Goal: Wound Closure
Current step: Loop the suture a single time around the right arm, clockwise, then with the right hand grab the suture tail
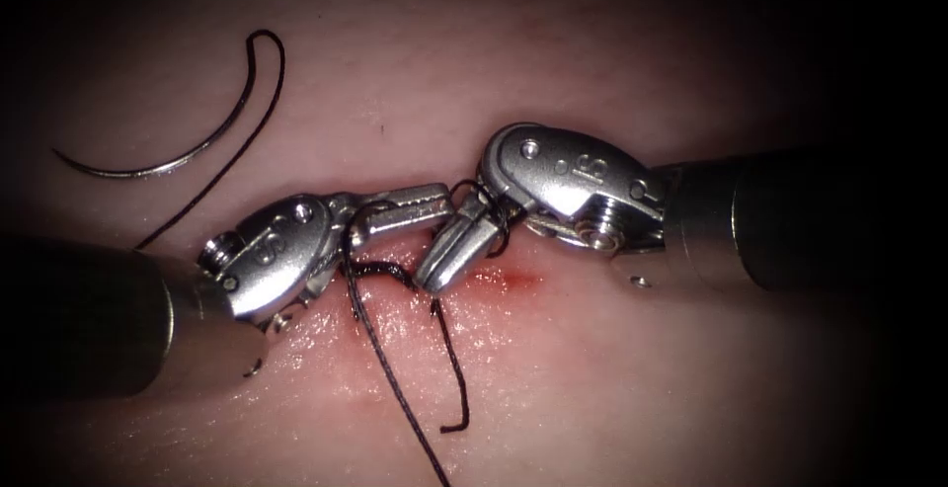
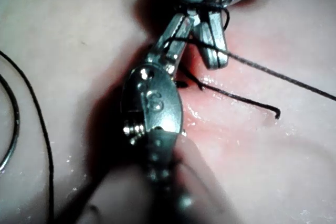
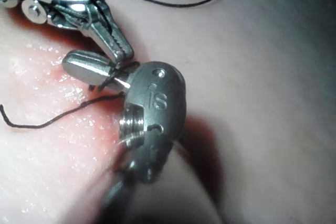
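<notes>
The curved needle [image 1: 168, 141] is seen lying free on the tissue [image 1: 612, 378], well to the left of the cut [image 1: 494, 284], held by neither tool and not in the tissue. Thread [image 1: 390, 364] is trailed from its swaged end back toward the wound.

At the cut, the left tool [image 1: 430, 201] is noted with jaws pressed together, thread looped around them. The right tool [image 1: 449, 255] points down at the red fluid [image 1: 509, 280], jaws closed, thread wound about their base; whether a strand is pinched between them cannot be told.

A short cut tail [image 1: 454, 388] and a longer strand lie below the cut.

Judged progress: at least one pass through the tissue is done and knot work appears under way. Nothing seen shows the cut fully closed.
</notes>
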`<state>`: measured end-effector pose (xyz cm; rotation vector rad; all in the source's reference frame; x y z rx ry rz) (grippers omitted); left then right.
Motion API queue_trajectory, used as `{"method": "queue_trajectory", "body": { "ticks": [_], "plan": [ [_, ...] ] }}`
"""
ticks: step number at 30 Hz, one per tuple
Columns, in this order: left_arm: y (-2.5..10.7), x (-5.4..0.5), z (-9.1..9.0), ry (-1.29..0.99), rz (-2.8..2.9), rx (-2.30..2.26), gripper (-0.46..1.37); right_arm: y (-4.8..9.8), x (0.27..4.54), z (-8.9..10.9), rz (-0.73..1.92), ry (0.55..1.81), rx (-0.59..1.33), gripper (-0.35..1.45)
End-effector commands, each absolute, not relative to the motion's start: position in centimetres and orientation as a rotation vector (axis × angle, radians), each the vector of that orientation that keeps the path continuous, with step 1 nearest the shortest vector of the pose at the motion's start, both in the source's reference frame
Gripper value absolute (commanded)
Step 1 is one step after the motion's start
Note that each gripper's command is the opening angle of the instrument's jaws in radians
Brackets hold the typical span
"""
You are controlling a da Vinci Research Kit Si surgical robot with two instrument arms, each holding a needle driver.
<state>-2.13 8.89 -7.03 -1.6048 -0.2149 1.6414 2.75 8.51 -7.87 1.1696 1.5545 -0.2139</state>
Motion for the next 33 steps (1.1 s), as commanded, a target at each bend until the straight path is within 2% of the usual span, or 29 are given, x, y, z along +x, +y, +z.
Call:
{"method": "queue_trajectory", "body": {
  "ticks": [1,4,6,13,18,24,33],
  "plan": [
    [8.89,-2.12,-7.03,-0.221,1.643,-1.613,-0.35,8.48,2.75,-7.88,-0.229,1.54,1.171,0.3],
    [8.88,-2.12,-7.03,-0.216,1.647,-1.615,-0.35,8.38,2.76,-7.91,-0.261,1.517,1.189,0.31],
    [8.87,-2.12,-7.03,-0.212,1.652,-1.617,-0.35,8.3,2.78,-7.93,-0.274,1.512,1.204,0.45],
    [8.77,-2.1,-7.06,-0.216,1.66,-1.609,-0.35,8.18,2.81,-8.04,-0.306,1.514,1.23,0.46],
    [8.65,-2.06,-7.08,-0.217,1.673,-1.605,-0.35,8.11,2.84,-8.07,-0.335,1.48,1.223,0.57],
    [8.59,-2.04,-7.1,-0.214,1.678,-1.608,-0.35,7.97,2.86,-8.02,-0.374,1.444,1.219,0.84],
    [8.56,-2.04,-7.1,-0.21,1.682,-1.61,-0.35,7.79,2.86,-7.95,-0.429,1.363,1.223,0.78]
  ]
}}
